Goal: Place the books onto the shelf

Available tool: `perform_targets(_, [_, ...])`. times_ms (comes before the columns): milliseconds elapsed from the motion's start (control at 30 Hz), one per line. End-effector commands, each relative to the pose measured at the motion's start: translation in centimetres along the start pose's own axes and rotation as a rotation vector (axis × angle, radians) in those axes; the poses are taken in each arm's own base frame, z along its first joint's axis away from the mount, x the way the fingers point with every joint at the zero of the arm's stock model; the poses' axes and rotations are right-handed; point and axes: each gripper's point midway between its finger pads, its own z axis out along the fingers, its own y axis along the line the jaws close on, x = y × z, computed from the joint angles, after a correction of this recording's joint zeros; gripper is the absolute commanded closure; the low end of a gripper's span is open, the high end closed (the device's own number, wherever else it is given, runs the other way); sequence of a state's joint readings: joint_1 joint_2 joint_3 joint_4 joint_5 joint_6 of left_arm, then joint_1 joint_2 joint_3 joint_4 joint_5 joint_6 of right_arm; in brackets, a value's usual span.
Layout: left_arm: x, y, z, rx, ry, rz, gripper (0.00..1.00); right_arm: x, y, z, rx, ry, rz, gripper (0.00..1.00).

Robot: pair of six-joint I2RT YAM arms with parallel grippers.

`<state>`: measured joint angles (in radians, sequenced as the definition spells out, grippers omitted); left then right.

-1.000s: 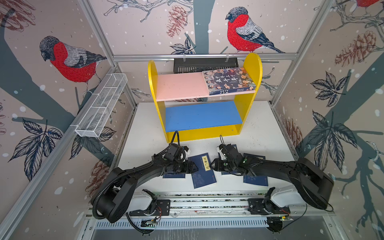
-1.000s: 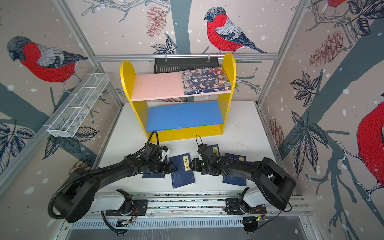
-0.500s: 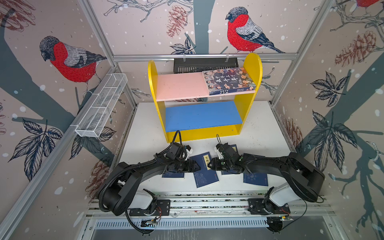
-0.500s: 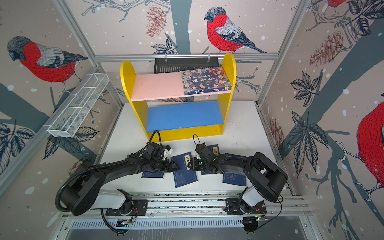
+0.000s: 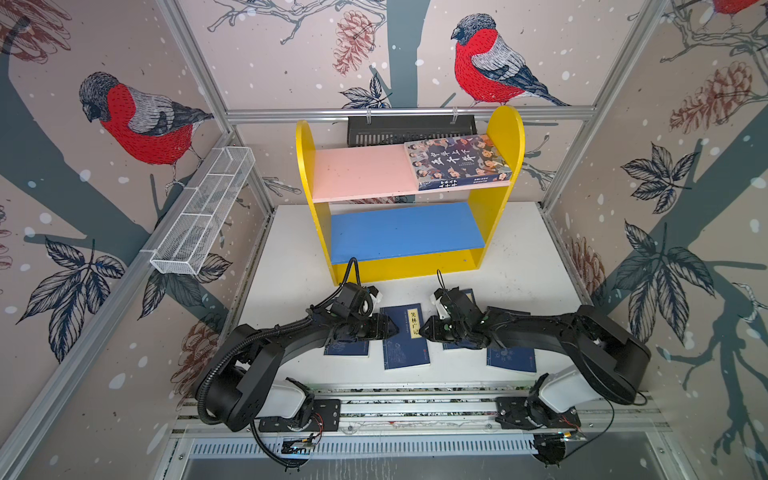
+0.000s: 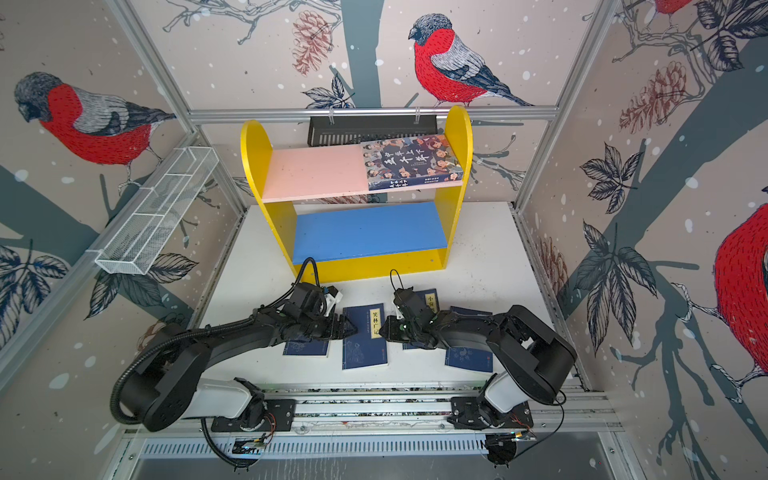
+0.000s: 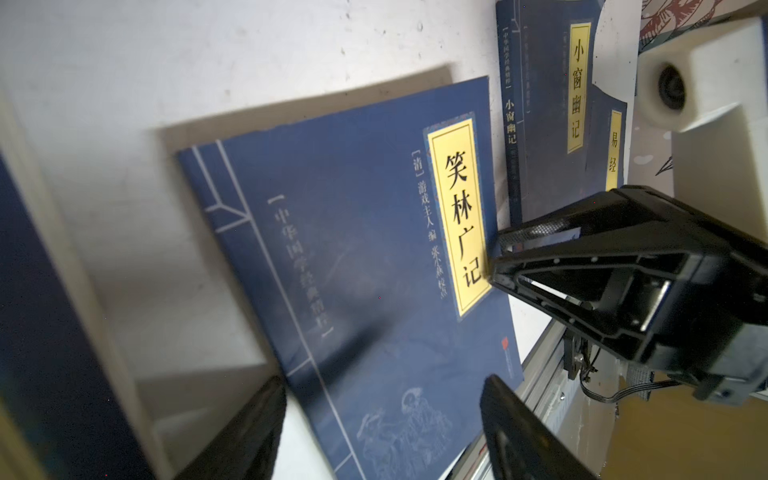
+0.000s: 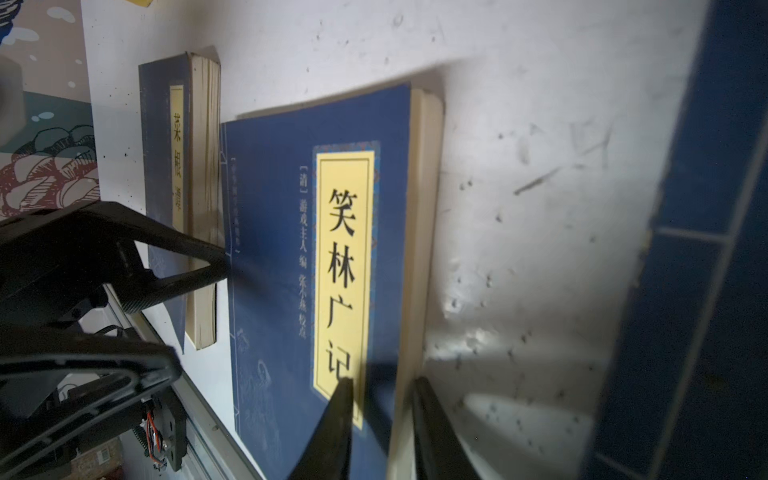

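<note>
The right tool (image 5: 423,332) is closing on the fore-edge of the middle navy book (image 5: 405,347). One finger (image 8: 338,419) is laid on the cover by the yellow label and the other is set against the pages. The left tool (image 5: 392,329) is held apart at that book's spine side, facing the right tool. A second navy book (image 5: 347,348) is seen under the left tool. The shelf (image 5: 505,137) is placed beyond both tools on the white surface (image 5: 519,266), and the colourful book (image 5: 455,162) is laid on its pink board.
</note>
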<state>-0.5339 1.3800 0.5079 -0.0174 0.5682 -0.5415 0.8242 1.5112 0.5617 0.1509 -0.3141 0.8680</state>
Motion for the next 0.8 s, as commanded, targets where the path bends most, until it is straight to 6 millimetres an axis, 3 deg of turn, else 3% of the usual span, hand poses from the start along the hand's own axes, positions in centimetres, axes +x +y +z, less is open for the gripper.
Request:
perform_targets(0, [-0.6, 0.4, -0.2, -0.024, -0.028, 0.014, 0.25, 0.2, 0.3, -0.4, -0.013, 0.01, 0.009, 0.79])
perform_targets(267, [-0.5, 0.0, 0.0, 0.009, -0.026, 0.006, 0.25, 0.5, 1.9, -0.5, -0.116, 0.019, -0.002, 0.76])
perform_targets(533, [-0.5, -0.8, 0.0, 0.061, -0.028, -0.002, 0.25, 0.6, 1.6, 0.1, -0.143, 0.028, 0.016, 0.72])
perform_targets(700, [-0.7, -1.1, 0.0, 0.071, -0.034, 0.006, 0.25, 0.5, 2.6, -0.4, -0.217, 0.02, 0.019, 0.76])
perform_targets(767, [-0.8, -1.0, 0.0, 0.067, -0.037, 0.01, 0.25, 0.4, 2.7, -0.8, -0.222, 0.01, 0.02, 0.85])
